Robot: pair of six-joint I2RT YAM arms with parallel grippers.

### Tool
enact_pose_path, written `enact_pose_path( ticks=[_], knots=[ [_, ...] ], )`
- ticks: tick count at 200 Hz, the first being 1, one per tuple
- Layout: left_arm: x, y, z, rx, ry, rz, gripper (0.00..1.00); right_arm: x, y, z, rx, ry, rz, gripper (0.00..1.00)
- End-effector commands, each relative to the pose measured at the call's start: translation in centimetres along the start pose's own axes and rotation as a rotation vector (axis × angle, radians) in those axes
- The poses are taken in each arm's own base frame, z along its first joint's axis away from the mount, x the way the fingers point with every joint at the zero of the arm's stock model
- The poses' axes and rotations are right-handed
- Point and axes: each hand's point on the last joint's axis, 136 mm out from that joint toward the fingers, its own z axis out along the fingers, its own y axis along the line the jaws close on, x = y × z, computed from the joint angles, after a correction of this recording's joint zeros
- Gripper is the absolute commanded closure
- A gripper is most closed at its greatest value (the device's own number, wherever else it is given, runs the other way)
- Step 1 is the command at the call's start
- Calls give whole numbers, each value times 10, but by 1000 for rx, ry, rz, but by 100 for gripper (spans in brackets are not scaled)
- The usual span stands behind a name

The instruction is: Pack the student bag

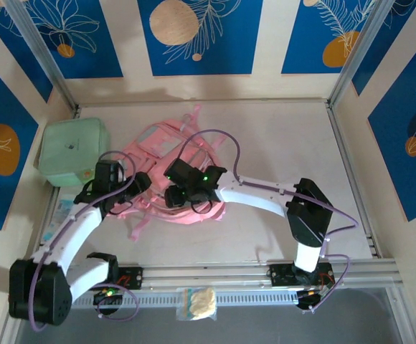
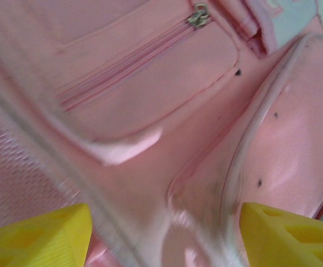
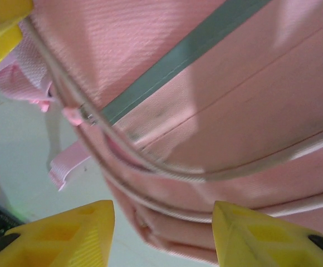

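Student bag (image 1: 158, 143): pink, crumpled, left of centre in the overhead frame, flat on the white table (image 1: 287, 143), just right of a mint-green lidded case (image 1: 72, 152). Left gripper (image 1: 140, 183) at the bag's lower left edge, right gripper (image 1: 173, 196) just beside it over the lower middle. Left wrist view: yellow fingers (image 2: 33, 236) spread wide in the bottom corners, loose pink fabric between them unpinched, zip pull (image 2: 197, 15) at top centre. Right wrist view: jaws likewise spread, bag rim between them, loose strap (image 3: 67, 164) on the table at left.
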Motion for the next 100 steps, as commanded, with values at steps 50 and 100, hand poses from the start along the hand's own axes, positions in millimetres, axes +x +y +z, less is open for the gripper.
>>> enact_pose_path(
  ticks=[50, 100],
  knots=[
    [25, -70, 38, 314, 21, -85, 52, -65, -77, -15, 38, -66, 73, 51],
    [32, -77, 31, 247, -6, -72, 57, -15, -65, -34, 153, -46, 28, 51]
  ],
)
